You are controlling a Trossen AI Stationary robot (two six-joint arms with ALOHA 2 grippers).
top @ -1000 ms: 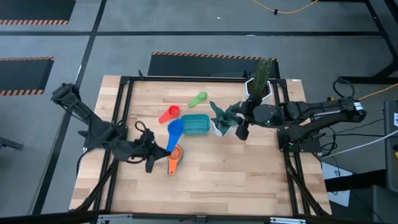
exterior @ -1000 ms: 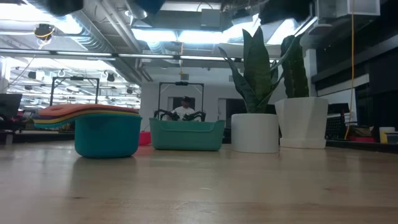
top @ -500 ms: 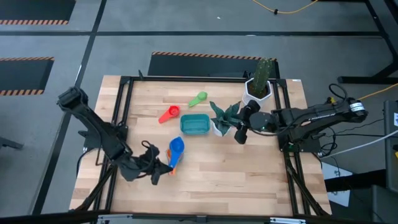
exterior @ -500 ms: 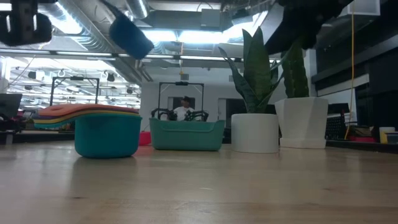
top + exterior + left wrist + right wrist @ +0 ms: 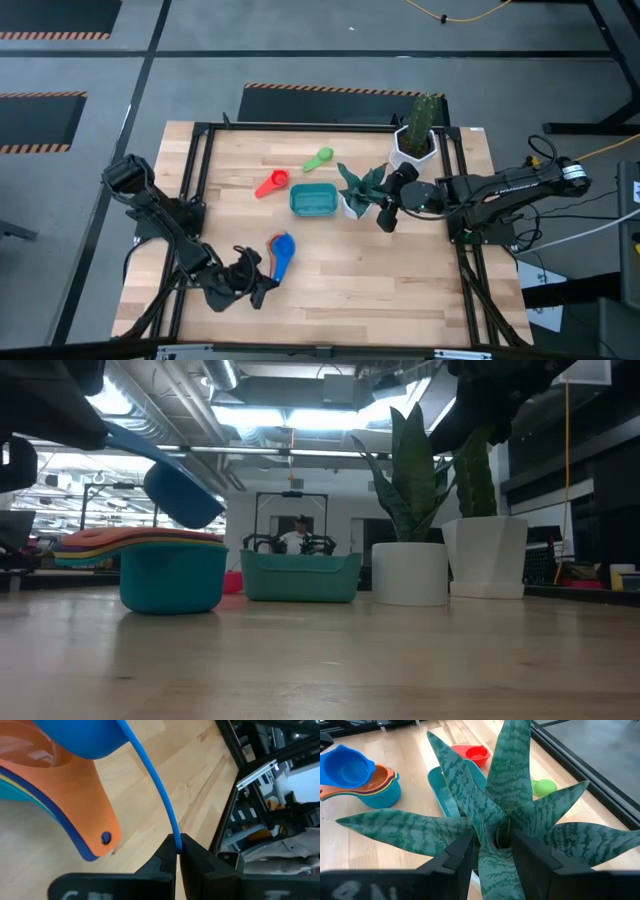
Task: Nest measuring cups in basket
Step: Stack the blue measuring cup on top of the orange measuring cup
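We have the dark blue cup [image 5: 95,737] pinched edge-on by its thin handle in the fully closed left gripper [image 5: 177,851], hovering over the nested stack [image 5: 279,262] at the table's 7 o'clock, well short of the teal basket [image 5: 313,200] near center. That thin grip could let it swivel or slip as we move. The right gripper [image 5: 492,850] idles half-open and empty over the spiky plant [image 5: 490,815] at 3 o'clock, and the stack hides how many cups it holds.

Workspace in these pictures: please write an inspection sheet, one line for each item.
Surface: wooden table, metal frame around it.
Job's things: blue measuring cup in the air above stacked cups; red cup and green cup lie apart; teal basket holds no cup.
Clutter: snake plant in white pot; cactus pot.
Grippers: left gripper shut on the blue cup's handle; right gripper astride the snake plant.
Cables: yellow cable on the floor.
Surroundings: person far behind the table.
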